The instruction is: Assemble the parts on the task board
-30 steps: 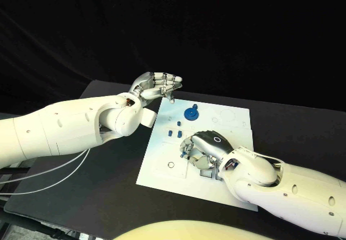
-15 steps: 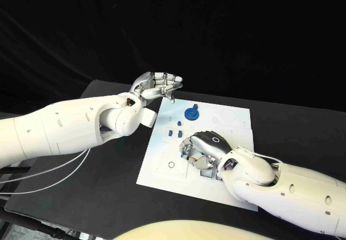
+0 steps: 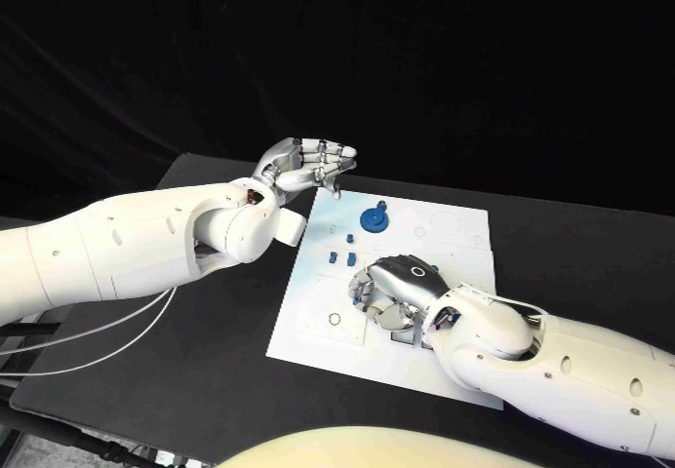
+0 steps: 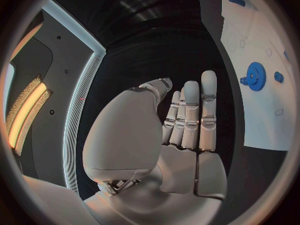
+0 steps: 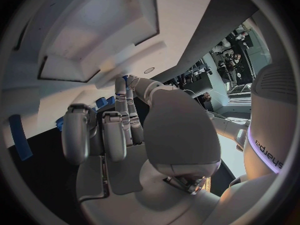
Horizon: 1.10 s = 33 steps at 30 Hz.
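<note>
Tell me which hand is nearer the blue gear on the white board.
Left, by a little. The left hand hovers off the board's far corner, near the blue gear. The right hand sits over the board's middle, further away.

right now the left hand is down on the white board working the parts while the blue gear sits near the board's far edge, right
Not quite: the right hand is down on the task board; the left hand is raised beyond its far corner, as the head view shows. The blue gear does sit near the far edge.
</note>
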Each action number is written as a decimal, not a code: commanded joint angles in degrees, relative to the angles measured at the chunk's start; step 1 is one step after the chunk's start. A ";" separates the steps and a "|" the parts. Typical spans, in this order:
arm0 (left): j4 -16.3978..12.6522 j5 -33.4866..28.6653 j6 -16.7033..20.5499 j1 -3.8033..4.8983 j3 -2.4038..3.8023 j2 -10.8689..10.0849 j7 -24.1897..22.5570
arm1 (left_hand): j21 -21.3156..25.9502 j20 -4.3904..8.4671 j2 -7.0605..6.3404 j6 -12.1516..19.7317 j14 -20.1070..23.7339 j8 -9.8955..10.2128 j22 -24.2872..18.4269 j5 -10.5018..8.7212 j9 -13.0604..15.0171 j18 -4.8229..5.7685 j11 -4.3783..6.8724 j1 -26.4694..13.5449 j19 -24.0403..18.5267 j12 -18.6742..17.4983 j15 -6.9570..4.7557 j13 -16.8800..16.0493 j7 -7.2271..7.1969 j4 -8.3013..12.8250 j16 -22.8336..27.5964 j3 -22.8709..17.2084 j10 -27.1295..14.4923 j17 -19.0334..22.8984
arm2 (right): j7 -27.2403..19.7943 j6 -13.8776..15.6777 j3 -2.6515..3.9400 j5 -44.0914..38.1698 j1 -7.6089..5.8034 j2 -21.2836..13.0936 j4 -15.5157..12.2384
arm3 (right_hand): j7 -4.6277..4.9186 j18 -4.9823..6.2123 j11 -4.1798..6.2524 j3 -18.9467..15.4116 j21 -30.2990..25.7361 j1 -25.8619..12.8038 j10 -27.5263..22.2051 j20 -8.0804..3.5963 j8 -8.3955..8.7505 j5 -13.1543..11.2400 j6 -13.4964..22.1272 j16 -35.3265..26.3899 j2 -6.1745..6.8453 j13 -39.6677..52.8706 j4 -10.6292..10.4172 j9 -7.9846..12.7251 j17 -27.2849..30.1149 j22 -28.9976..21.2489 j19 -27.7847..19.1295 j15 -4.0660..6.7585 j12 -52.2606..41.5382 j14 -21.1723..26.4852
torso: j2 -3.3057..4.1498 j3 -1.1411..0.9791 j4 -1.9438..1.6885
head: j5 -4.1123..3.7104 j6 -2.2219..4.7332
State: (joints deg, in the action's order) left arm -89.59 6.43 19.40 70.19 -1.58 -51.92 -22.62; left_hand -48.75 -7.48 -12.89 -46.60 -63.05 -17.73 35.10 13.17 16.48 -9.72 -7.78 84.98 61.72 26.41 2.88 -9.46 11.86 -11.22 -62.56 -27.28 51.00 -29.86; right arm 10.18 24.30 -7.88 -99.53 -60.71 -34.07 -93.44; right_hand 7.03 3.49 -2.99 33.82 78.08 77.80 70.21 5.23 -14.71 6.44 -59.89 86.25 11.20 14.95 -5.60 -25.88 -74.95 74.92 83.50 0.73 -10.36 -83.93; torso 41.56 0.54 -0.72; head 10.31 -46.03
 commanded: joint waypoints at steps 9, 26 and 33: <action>-0.03 -0.25 -0.82 0.04 0.03 0.05 -0.19 | 0.19 -0.13 0.08 0.35 0.49 0.01 -0.05 0.20 -0.07 -0.85 -0.04 0.27 -0.43 0.34 0.06 0.07 -0.13 0.05 0.19 -0.26 -0.44 0.09 | 0.65 1.99 -0.18 -1.09 0.15 -0.90 -0.54 | 2.95 -0.23 -3.04 -1.46 -2.24 -3.53 -5.40 1.69 4.71 1.33 7.24 0.12 3.17 -1.70 -1.94 2.12 -4.88 6.28 -0.96 -2.15 4.12 -3.89 | -0.02 -0.07 0.01 | -0.12 0.36; 0.18 -0.25 -1.00 0.04 -0.04 -0.10 -0.01 | 0.27 -0.18 0.10 0.40 0.57 -0.06 -0.10 0.19 -0.07 -0.86 -0.06 0.16 -0.46 0.53 0.09 0.06 -0.12 0.06 0.16 -0.28 -0.56 0.19 | 1.52 1.65 1.24 1.80 -4.34 -11.72 -8.21 | 2.66 0.07 -3.01 -3.03 -3.30 -4.00 -6.16 2.01 4.97 1.14 7.02 -0.07 3.77 -1.95 -2.40 2.23 -4.26 5.72 -1.44 -2.19 4.39 -3.73 | -0.14 0.02 0.20 | -1.81 1.87; 0.21 -0.25 -1.16 0.03 -0.17 -0.16 0.06 | 0.27 -0.18 0.10 0.40 0.57 -0.06 -0.10 0.19 -0.07 -0.86 -0.06 0.16 -0.46 0.53 0.09 0.06 -0.12 0.06 0.16 -0.28 -0.56 0.19 | 0.95 -2.72 1.43 2.27 -7.39 -15.85 -7.45 | 1.64 0.64 -2.87 -9.32 -6.14 -2.89 -9.64 1.95 6.06 2.36 8.24 -0.11 3.43 -2.70 -3.28 2.65 -4.19 4.23 -2.66 -2.10 5.08 -3.63 | -0.27 0.02 0.42 | -2.67 2.25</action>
State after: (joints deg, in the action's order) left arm -89.30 6.41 19.29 70.19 -1.77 -52.12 -22.35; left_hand -48.75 -7.69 -12.89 -46.60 -62.84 -17.73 35.05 13.17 16.48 -9.71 -8.00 84.98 61.51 26.79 3.09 -9.46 11.86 -11.22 -62.56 -27.28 50.78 -29.72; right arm 11.20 25.38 -6.40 -97.80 -68.06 -49.89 -100.89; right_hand 8.92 3.50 -5.80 25.51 72.19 74.08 60.93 7.18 -8.95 8.55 -51.80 86.25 14.92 12.31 -8.73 -23.32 -74.92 74.95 81.12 -1.02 -5.27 -84.03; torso 41.37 0.55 -0.46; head 7.83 -43.87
